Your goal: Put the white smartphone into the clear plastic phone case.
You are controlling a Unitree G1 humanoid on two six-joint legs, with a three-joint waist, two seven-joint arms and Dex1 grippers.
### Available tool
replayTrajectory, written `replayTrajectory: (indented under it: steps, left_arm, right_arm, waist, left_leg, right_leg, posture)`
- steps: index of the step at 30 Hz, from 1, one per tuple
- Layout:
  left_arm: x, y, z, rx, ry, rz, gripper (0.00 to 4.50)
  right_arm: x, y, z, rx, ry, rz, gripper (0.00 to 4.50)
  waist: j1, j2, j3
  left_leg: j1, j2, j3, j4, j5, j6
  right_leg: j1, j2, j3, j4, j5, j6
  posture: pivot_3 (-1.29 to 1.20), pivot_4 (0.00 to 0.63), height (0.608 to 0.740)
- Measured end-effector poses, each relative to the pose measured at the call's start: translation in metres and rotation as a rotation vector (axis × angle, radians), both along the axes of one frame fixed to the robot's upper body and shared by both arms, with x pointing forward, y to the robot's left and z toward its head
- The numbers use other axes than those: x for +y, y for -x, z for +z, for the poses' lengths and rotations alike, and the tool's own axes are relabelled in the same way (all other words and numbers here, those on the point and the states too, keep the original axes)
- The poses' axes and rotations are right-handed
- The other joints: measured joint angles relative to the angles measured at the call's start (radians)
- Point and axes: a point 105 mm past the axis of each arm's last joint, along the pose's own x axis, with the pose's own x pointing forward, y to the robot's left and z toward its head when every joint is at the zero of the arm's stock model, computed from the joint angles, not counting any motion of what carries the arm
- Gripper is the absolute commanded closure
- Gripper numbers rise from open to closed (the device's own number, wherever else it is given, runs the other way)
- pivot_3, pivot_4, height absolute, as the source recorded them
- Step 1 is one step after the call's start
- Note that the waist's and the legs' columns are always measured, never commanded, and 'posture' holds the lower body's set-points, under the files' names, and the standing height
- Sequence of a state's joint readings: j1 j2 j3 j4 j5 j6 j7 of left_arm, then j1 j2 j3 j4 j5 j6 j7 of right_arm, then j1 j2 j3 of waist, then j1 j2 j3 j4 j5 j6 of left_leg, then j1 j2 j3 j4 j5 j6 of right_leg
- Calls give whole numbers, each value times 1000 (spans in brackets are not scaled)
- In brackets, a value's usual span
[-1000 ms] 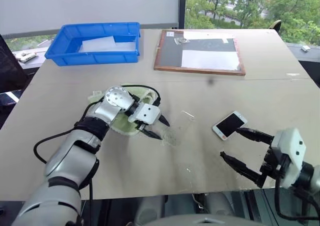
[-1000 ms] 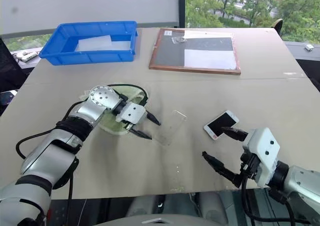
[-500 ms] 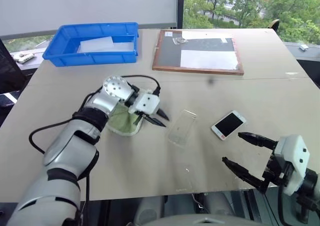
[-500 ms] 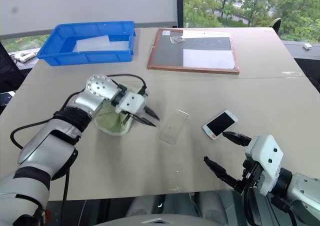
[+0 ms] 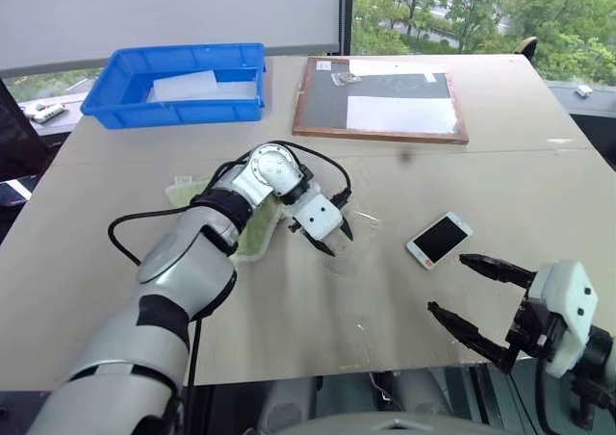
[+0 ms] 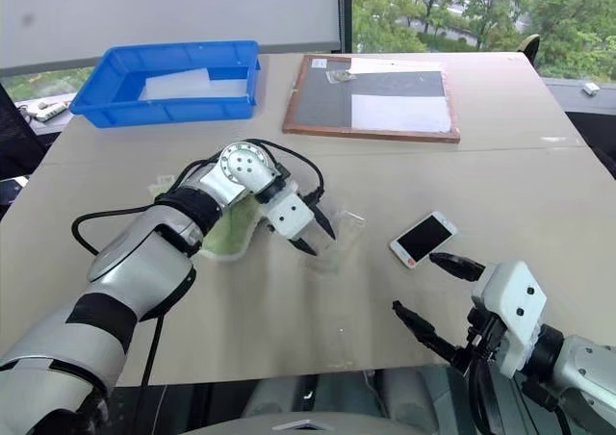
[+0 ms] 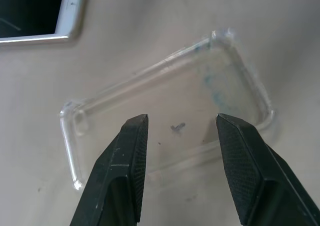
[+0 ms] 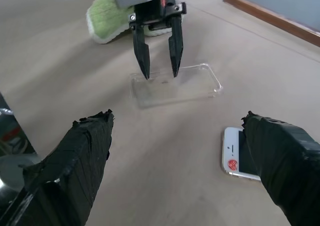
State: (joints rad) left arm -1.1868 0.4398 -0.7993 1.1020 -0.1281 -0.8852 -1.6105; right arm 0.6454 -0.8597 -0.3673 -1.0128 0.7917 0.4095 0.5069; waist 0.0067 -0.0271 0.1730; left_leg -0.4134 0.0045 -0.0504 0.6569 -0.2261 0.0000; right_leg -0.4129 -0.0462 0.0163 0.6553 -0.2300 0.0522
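Table [image 5: 539, 180]: L hand [image 5: 332, 235] now over case [image 5: 352, 247]

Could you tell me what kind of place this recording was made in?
Probably an office or lab: a large beige table by a window with trees outside, holding a blue bin and a wood-framed board.

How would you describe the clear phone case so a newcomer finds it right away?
On the tan table, look toward the middle, between the green cloth and the white smartphone. The clear plastic phone case lies flat under the left gripper, see-through and empty, unlike the dark-screened phone.
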Motion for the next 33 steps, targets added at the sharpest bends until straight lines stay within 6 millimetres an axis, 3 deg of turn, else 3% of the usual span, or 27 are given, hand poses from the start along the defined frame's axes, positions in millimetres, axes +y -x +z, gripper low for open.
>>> replayTrajectory:
  steps: [8,23,31,33]
  left_arm:
    - [16,-10,16,-33,-79,49,2282]
    - [15,-1,1,-58,-127,-64,2282]
    - [15,-4,2,-64,-122,-50,2282]
    - [11,-3,0,-68,-121,-72,2827]
  right_arm:
    - [0,6,-2,20,-4,4,0]
    - [1,7,-2,21,7,18,0]
    - [1,7,-1,28,-3,18,0]
    - [1,5,0,18,-3,12,0]
  waist:
    - [2,-1,1]
    - [6,-1,1]
    - [6,-1,1]
    - [6,-1,1]
  left_leg:
    - [0,0,0,1,0,0]
    - [-1,0,0,3,0,0]
    - [-1,0,0,4,0,0]
    - [-1,0,0,4,0,1]
  right_leg:
    - [0,0,0,0,0,0]
    - [0,0,0,1,0,-1]
    - [0,0,0,1,0,0]
    - [0,0,0,1,0,0]
  posture:
    - [0,150,740]
    - [0,150,740]
    - [0,150,740]
    - [0,150,740]
